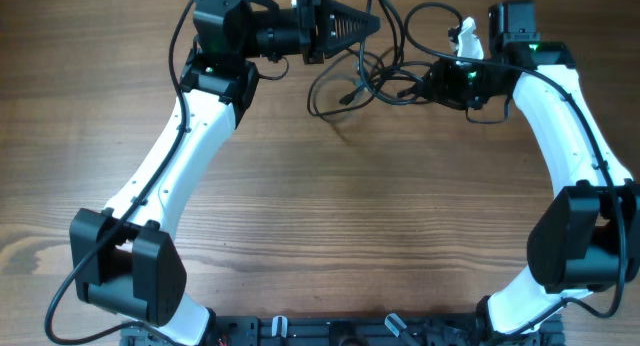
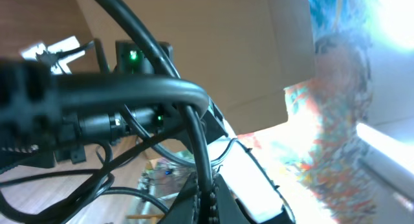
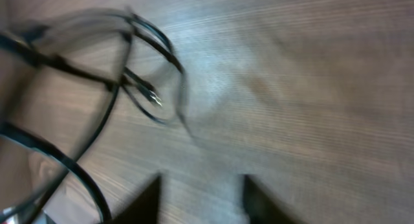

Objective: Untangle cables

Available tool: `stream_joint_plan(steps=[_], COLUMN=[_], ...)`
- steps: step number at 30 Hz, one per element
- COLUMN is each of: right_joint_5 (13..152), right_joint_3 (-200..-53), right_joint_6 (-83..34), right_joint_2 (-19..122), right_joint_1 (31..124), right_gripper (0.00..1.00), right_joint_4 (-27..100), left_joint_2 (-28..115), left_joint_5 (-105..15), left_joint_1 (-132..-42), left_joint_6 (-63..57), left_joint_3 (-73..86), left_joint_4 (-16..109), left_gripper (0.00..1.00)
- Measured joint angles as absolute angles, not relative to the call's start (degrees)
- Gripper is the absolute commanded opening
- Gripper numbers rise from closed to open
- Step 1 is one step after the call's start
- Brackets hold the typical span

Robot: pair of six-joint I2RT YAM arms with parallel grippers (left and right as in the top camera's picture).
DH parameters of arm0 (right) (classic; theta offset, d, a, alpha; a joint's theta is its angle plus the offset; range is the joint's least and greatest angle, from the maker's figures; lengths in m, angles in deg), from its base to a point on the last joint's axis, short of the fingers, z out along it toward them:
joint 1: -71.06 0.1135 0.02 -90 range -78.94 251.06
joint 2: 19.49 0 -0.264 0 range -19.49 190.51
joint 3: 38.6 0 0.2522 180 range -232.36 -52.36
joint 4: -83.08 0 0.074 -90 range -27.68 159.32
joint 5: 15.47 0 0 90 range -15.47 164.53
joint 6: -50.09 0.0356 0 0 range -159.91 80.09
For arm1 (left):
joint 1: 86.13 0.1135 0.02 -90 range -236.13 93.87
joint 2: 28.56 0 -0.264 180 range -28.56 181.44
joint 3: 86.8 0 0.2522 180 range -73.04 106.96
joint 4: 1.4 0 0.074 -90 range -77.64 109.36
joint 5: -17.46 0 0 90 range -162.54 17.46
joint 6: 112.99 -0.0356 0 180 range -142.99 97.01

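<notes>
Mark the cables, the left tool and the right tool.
cables (image 3: pixel 151 98): right wrist view, on the plug tip of one cord.
left tool (image 1: pixel 372 24): overhead view, at its dark fingertips.
right tool (image 3: pixel 202 201): right wrist view, in the gap between its two fingers.

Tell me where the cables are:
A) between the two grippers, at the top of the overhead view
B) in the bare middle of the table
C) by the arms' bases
A: the cables loop between the left gripper and the right gripper, far from the bases.
</notes>
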State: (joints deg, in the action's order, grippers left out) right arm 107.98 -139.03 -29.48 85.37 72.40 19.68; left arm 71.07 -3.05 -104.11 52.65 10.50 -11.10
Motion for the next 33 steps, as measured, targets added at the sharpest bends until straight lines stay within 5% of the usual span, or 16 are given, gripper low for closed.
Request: stream_joint_plan(steps=[8, 21, 26, 33], right_joint_5=[116.11, 130.19, 122.76, 102.96], right_joint_3=[-147.91, -147.97, -147.73, -140.04], right_joint_6=[-33.85, -38.16, -39.79, -21.65], right_joint_2=[84.65, 78.2, 78.2, 83.51], right_joint_1=[72.36, 72.43, 77.8, 79.75], right_gripper=[0.74, 0.76, 0.71, 0.63], right_joint_4=[21.58, 18.98, 16.92, 21.47], left_joint_2=[71.14, 71.14, 71.14, 71.14], left_joint_5=[-1.28, -2.81, -2.81, -1.98], left_joint_1=[-102.42, -102.18, -102.18, -102.18], left_joint_6=[44.87, 41.52, 41.52, 41.59], left_joint_3=[10.85, 10.85, 10.85, 10.85], left_joint_4=[12.02, 12.44, 12.46, 10.06], left_gripper=[0.04, 0.04, 0.04, 0.04])
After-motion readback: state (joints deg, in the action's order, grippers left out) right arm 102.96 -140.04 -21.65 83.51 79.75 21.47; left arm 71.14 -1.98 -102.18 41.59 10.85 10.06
